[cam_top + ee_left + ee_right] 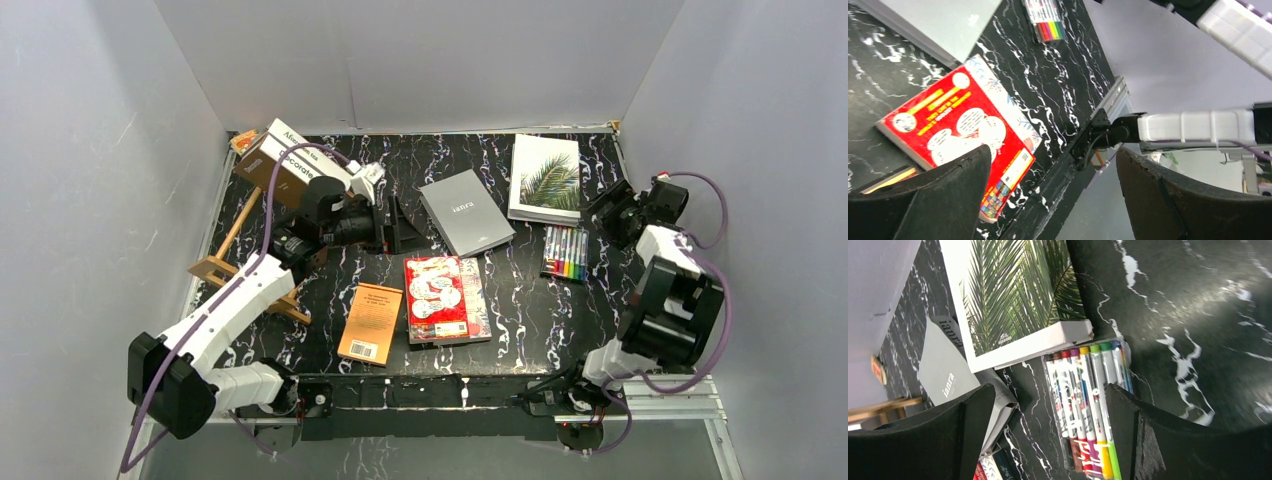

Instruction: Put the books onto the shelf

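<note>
Black marbled table (530, 330) carries four loose books (437, 298); two more sit on the shelf (225, 265), far left. Left pincer (1053, 160) and right pincer (1048, 405) gape empty. The right one hangs over the markers (1088, 410) beside the palm-leaf book (1013, 295) and may grab them; its wrist view shows this.

Marker pack (565, 252) on marbled tabletop (545, 315)

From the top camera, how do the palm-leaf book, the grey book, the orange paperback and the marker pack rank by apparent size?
Largest to smallest:
1. palm-leaf book
2. grey book, which looks only slightly smaller, so the order of these first two is unsure
3. orange paperback
4. marker pack, clearly the smallest
</note>
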Robot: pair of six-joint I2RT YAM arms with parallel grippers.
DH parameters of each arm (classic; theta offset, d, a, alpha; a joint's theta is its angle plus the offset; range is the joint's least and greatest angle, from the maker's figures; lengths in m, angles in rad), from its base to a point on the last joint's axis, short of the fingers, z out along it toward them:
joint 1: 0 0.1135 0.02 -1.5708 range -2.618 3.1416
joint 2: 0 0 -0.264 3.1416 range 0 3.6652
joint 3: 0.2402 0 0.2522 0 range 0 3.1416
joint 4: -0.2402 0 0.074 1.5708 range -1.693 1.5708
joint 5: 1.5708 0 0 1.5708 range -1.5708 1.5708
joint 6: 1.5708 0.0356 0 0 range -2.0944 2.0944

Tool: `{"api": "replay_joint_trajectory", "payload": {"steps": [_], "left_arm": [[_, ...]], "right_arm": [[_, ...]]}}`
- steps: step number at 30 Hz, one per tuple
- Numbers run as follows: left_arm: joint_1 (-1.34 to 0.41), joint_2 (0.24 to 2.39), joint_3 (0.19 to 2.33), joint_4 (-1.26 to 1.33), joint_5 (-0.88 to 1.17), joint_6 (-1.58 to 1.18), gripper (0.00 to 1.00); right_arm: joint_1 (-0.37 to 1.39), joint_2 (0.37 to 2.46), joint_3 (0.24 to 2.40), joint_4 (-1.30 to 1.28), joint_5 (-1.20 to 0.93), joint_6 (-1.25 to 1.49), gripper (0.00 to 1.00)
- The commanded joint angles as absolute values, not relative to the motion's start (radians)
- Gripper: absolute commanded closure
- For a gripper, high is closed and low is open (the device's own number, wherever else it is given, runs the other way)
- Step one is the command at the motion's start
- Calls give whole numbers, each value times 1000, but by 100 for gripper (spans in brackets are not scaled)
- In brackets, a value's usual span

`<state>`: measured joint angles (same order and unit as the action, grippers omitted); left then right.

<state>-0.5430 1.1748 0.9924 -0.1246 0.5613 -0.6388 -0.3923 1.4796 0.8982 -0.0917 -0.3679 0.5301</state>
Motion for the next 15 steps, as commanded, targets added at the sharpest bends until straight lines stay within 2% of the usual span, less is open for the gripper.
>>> {"api": "replay_joint_trajectory", "payload": {"steps": [1,4,12,15], "left_arm": [[-614,1198,1080,-87,599,-658,9],[-645,1214,1108,-88,561,-647,9],[-692,1318,1150,-87,473,-660,9],[-710,1356,1166,-87,468,-655,9]], "right_arm": [[-390,1586,986,26,-490,524,9],[-368,1656,1014,76,-471,544,7],[-259,1765,1129,32,-147,461,6],[-238,1791,1138,59,-115,440,6]]}}
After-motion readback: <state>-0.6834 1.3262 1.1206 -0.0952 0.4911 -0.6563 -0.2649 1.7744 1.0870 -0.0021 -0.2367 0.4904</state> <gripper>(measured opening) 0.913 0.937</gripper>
